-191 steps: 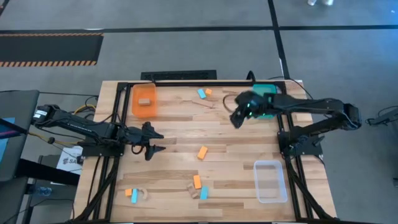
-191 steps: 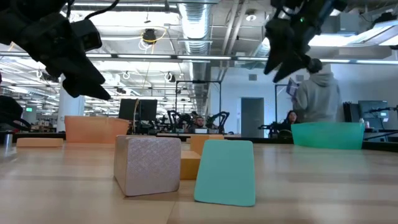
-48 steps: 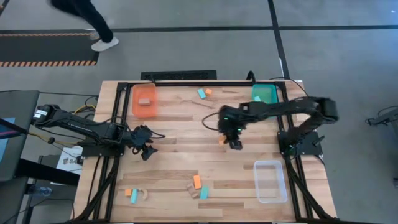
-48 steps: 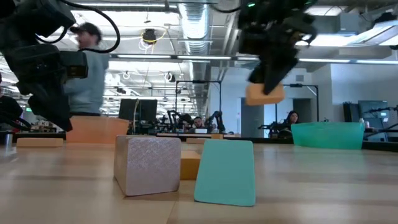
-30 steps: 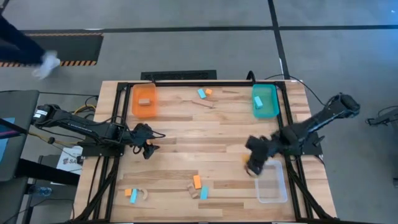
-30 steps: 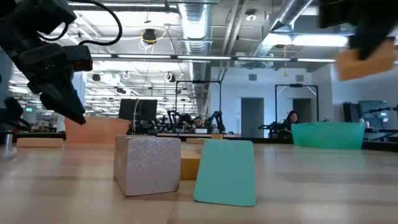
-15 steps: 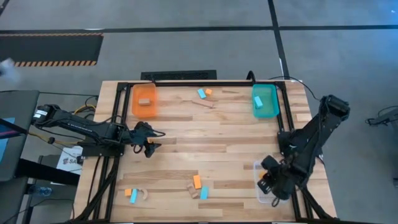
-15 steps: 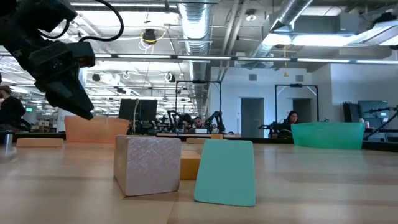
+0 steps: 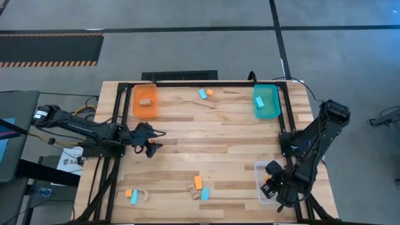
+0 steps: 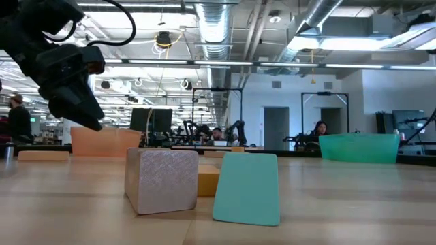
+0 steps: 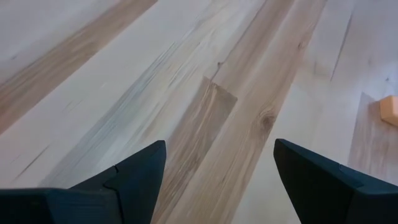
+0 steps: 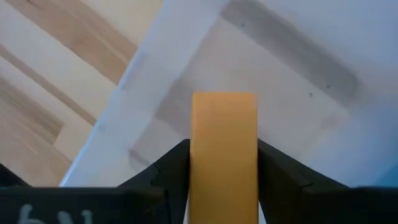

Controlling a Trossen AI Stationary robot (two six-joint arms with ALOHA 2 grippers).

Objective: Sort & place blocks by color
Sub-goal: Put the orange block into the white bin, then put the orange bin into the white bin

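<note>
My right gripper [image 9: 270, 184] hangs over the clear tray [image 9: 259, 167] at the table's near right, shut on an orange block [image 12: 224, 149]. My left gripper [image 9: 150, 142] waits open above bare wood at the table's left, nothing between its fingers [image 11: 217, 180]. Loose blocks lie on the table: a light blue one [image 9: 203, 94] and an orange one [image 9: 209, 92] at the far middle, and orange [image 9: 197, 182], light blue [image 9: 205, 194] and pale wood [image 10: 161, 180] ones near the front edge. My right gripper pinches the orange block by its two long sides [image 12: 198, 162] between its two fingers, which point steeply down from above. The block's free end [image 12: 224, 102] reaches out past the fingertips toward the tray's floor [image 12: 298, 93]. Whether it touches the floor, I cannot tell.
An orange tray [image 9: 144, 102] with a pale wood block stands at the far left. A teal tray [image 9: 266, 109] with a light blue block [image 9: 259, 100] stands at the far right. More blocks [image 9: 131, 195] lie at the near left corner. Broad bare wood spans the middle.
My right gripper has carried the orange block toward the table's near edge, from beside the clear tray's far left corner to over the tray. It has sunk, rolled about its own axis and left the low view.
</note>
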